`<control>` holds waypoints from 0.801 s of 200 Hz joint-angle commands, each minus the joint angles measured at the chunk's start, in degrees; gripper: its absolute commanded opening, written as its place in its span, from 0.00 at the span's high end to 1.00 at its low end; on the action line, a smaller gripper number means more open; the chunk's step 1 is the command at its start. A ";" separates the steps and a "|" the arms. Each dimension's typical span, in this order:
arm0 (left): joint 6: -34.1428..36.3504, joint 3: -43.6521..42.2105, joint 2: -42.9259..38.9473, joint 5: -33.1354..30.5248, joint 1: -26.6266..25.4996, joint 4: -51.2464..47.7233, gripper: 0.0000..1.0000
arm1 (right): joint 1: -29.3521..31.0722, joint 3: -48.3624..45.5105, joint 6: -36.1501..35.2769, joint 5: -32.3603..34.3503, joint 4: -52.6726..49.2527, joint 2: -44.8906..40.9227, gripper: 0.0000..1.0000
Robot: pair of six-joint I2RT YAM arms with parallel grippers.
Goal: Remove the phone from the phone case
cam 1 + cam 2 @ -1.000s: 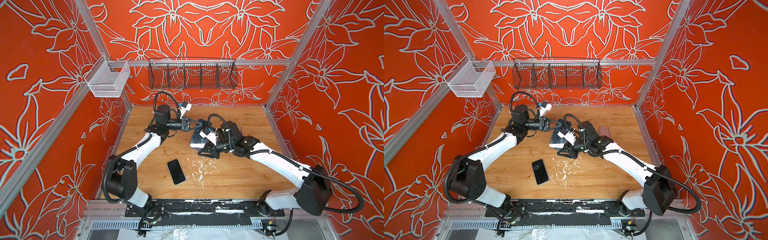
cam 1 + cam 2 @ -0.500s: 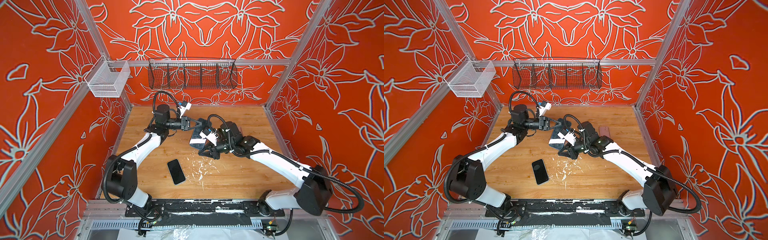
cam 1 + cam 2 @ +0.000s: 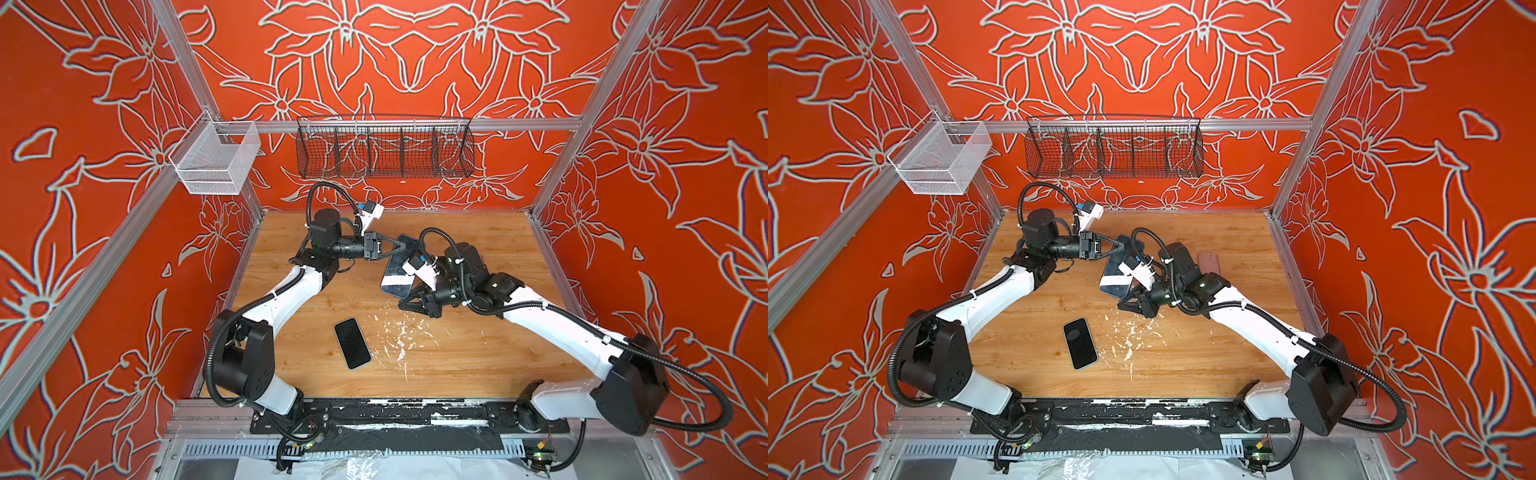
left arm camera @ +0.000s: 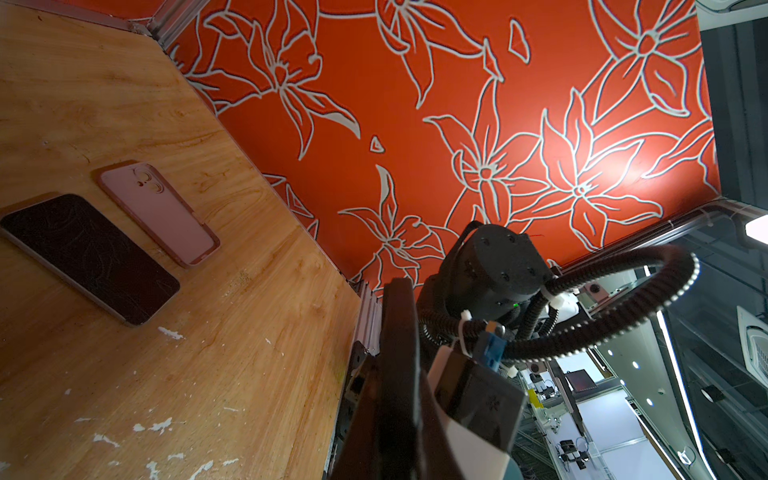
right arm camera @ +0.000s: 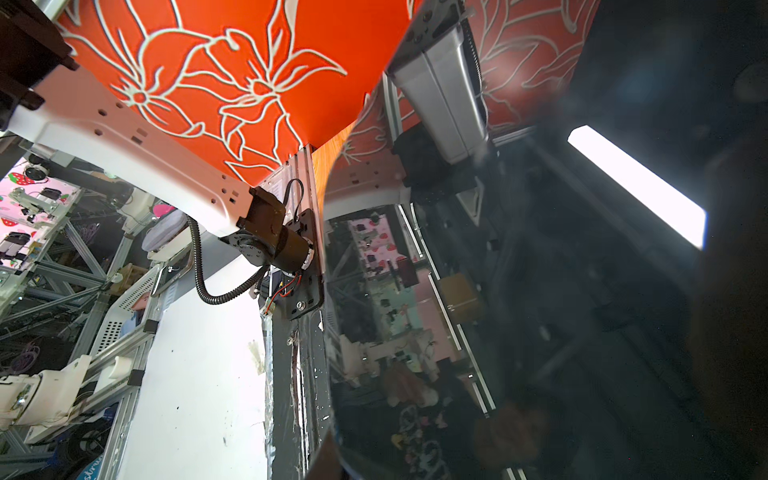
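A dark phone (image 3: 395, 276) in its dark phone case is held up off the table, tilted, between both arms; in both top views I cannot tell case from phone (image 3: 1115, 278). My left gripper (image 3: 402, 248) is shut on its far upper end. The left wrist view shows that end edge-on (image 4: 399, 332) between the jaws. My right gripper (image 3: 405, 305) is closed at the lower near corner. The glossy screen (image 5: 540, 311) fills the right wrist view, with one fingertip (image 5: 326, 455) at its edge.
A bare black phone (image 3: 352, 343) lies face up near the table's front, beside white flecks (image 3: 399, 340). A pink empty case (image 4: 160, 212) and another dark phone (image 4: 89, 255) lie at the back right. A black wire basket (image 3: 384, 147) and a white mesh basket (image 3: 216, 160) hang on the walls.
The right gripper's jaws look unchanged at the phone's lower end. Both arms and the held phone have hardly moved.
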 commanded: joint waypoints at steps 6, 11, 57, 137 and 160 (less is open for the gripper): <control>-2.63 -1.97 -1.62 1.97 -1.99 3.74 1.00 | -1.19 0.01 1.37 -0.45 8.83 -1.40 0.85; -2.68 -2.06 -1.64 1.94 -2.07 3.74 1.00 | -1.37 -0.25 1.79 -0.44 9.43 -1.33 0.85; -4.85 -2.85 -2.29 1.76 -2.95 6.55 1.00 | -2.99 -2.84 4.14 0.63 13.90 -0.80 0.86; -6.72 -4.40 -3.46 1.11 -3.44 8.13 1.00 | -4.99 -7.34 7.79 4.98 22.13 -0.95 0.78; -6.47 -5.65 -4.79 0.38 -3.56 7.84 1.00 | -5.46 -8.00 8.83 5.74 24.07 -0.83 0.74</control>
